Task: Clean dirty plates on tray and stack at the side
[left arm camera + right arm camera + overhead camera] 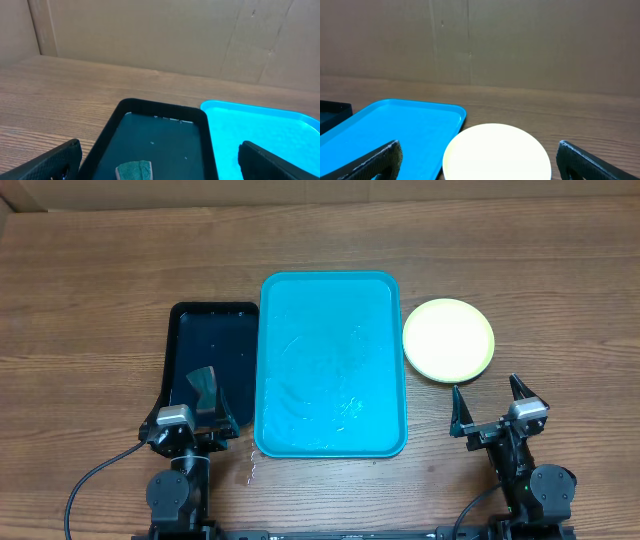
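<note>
A round glossy plate (pixel 448 340), yellow-green rim and pale centre, lies on the wood-grain worktop (pixel 100 280) just right of the smooth, wet-streaked turquoise tray (pixel 332 360). Left of it, a black tray (pixel 212 330) holds a grey-green sponge (pixel 205 383). The left gripper (pixel 195 408) and right gripper (pixel 487 395) are spread wide, grasping nothing.

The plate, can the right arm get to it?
Probably yes. The plate lies just ahead of the right end effector, whose jaws are open, and nothing sits between them.
</note>
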